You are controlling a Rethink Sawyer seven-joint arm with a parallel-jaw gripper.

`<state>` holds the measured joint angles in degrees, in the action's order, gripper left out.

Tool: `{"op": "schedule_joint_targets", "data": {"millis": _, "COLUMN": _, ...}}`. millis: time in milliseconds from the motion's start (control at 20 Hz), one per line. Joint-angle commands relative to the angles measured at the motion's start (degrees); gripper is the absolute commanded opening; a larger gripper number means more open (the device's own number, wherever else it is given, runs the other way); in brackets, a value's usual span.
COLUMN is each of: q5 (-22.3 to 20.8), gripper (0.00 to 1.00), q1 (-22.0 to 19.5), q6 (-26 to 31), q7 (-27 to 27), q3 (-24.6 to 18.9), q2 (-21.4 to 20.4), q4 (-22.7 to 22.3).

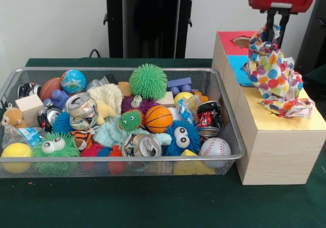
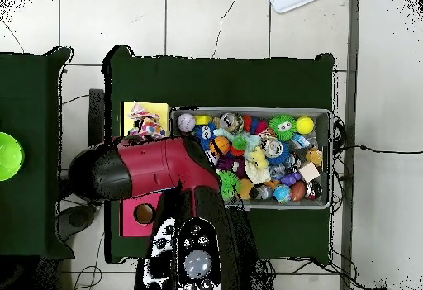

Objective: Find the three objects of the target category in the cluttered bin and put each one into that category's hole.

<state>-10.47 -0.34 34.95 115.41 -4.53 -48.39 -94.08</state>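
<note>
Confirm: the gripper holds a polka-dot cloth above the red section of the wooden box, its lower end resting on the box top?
Not quite. The gripper holds the polka-dot cloth, but the cloth's lower end rests on the yellow section of the wooden box, not the red one, as the front view shows.

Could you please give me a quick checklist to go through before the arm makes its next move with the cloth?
1. Gripper shut on the polka-dot cloth: ok.
2. Cloth over the yellow section of the wooden box: ok.
3. Yellow-surround hole visible beneath: cannot tell, cloth covers it.
4. Cloth's lower folds already resting on the box top: ok.
5. More polka-dot cloths visible in the wire-mesh bin: none.
</note>
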Motion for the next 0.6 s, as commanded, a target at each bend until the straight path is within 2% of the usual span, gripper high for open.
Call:
{"op": "schedule_joint_targets", "data": {"millis": 50, "q5": 2.1, "gripper": 0.0, "q1": 0.0, "q6": -3.0, "q7": 12.4, "q3": 2.1, "q2": 3.3, "q4": -0.4}}
{"op": "schedule_joint_targets", "data": {"millis": 600, "q5": 3.4, "gripper": 0.0, "q1": 0.6, "q6": -6.5, "q7": 12.4, "q3": 3.2, "q2": 5.1, "q4": -1.2}}
